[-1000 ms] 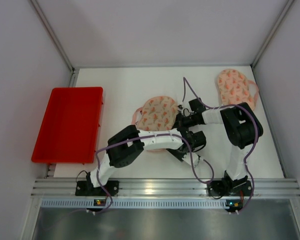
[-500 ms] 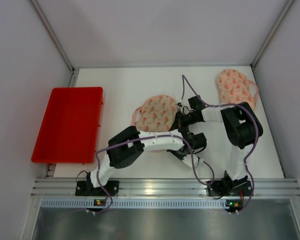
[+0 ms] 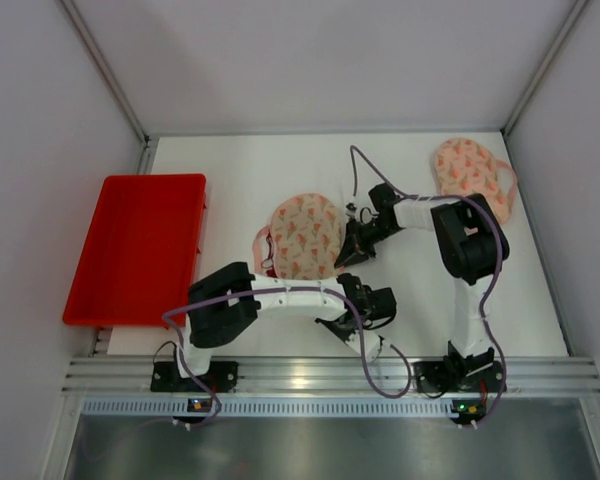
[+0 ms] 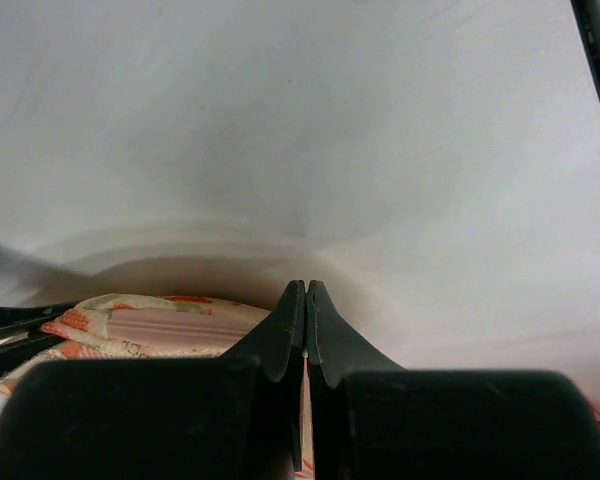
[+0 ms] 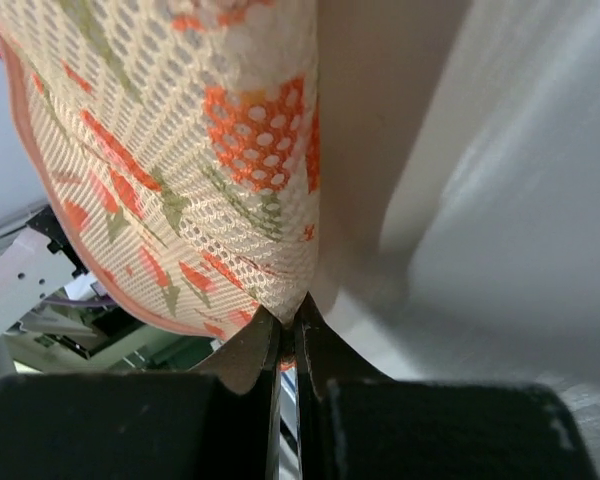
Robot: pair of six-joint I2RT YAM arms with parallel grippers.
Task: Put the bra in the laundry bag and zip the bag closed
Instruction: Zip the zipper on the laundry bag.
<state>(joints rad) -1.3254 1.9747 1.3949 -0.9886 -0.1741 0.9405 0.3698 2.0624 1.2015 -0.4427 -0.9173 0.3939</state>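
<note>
1. White table [image 3: 240, 175], pale walls on three sides; both arm bases sit at the near edge.
2. Tray [image 3: 135, 250]: red, rectangular, at the table's left edge, well apart from everything else.
3. Bag [image 3: 305, 235]: mesh with an orange-and-green print and pink trim, mid-table. My overhead view shows it lying mostly flat, its broad printed face up.
4. Second bag: same print, lying flat in the far right corner with a pink strap looped at its right side. The bra is red and is in the mid-table bag, showing at its open left side.
5. Right gripper [image 5: 287, 310]: fingers pressed together, pinching the bag's trimmed edge at their tips. The mesh hangs directly in front of that camera.
6. Left gripper [image 4: 306, 290]: fingers pressed together, low over the table at the bag's near side. A thin pale sliver shows between them, and I cannot tell what it is. The bag's rim and a pink striped surface lie just left of these fingers.
7. Zip: I cannot make it out in any view.
</note>
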